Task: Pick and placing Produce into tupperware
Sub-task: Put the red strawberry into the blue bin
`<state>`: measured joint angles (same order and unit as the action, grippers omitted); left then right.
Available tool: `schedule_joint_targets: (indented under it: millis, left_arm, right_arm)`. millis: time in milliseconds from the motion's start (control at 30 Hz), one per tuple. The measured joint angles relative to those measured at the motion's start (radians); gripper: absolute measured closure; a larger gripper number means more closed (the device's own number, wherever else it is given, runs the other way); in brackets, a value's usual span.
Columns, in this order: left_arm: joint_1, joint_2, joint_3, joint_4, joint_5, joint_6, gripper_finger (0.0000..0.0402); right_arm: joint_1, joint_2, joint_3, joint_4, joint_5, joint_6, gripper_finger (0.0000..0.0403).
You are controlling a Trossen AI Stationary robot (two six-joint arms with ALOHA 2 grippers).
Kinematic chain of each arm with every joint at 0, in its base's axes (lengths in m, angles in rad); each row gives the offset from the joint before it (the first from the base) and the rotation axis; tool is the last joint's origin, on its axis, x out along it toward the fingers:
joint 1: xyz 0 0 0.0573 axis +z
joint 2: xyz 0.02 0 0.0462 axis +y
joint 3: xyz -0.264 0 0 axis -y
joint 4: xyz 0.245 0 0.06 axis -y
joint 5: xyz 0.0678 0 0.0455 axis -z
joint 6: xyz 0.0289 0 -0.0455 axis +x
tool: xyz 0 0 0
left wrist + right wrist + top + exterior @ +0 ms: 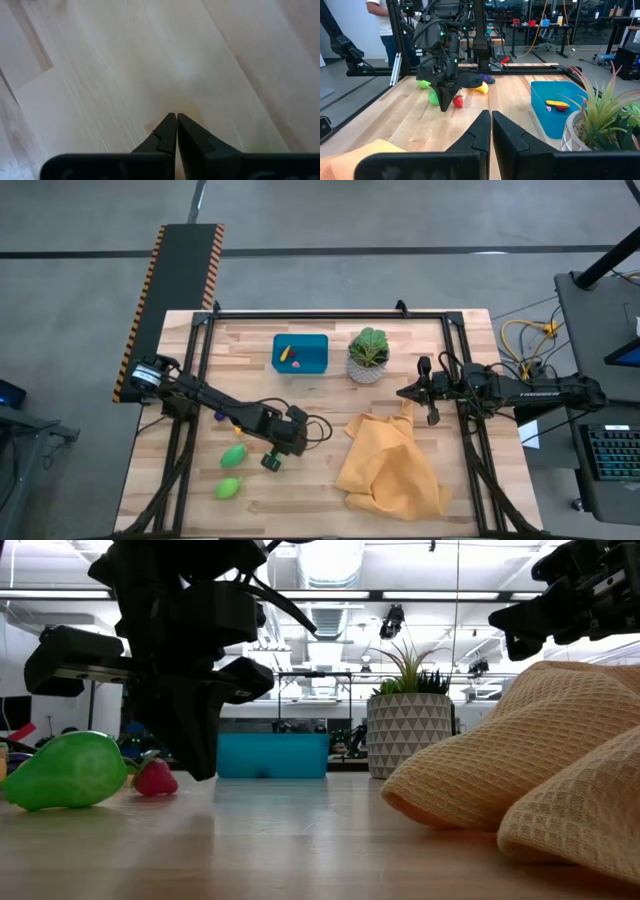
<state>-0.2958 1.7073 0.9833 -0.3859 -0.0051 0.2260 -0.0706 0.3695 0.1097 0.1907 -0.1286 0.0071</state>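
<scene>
My left gripper is shut and empty, pointing down just over the wood at the table's front left. A small red piece lies on the table right beside its tips. Two green pieces lie to its left. A yellow banana and a purple piece lie beyond it. The teal tupperware stands at the back and holds a small yellow piece and a red one. My right gripper is shut and empty, above the cloth at the right.
A potted plant in a white patterned pot stands right of the tupperware. A crumpled orange cloth covers the table's front right. Black frame rails run along the table's sides. People stand in the room beyond the table.
</scene>
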Motion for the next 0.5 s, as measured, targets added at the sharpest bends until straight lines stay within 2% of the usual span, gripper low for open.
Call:
schedule_joint_targets:
  millis: [267,367,500]
  left_arm:
    - [0.002,-0.015,0.054,-0.08,-0.061,-0.037,0.0401]
    - [0.016,-0.021,0.095,-0.168,-0.091,-0.168,0.0384]
    - [0.048,-0.024,0.148,-0.33,-0.098,-0.428,0.0321]
  right_arm:
    - [0.0,0.0,0.0,0.0,0.0,0.0,0.0394]
    - [0.0,0.0,0.0,0.0,0.0,0.001,0.0394]
    - [0.0,0.0,0.0,0.0,0.0,0.002,0.0394]
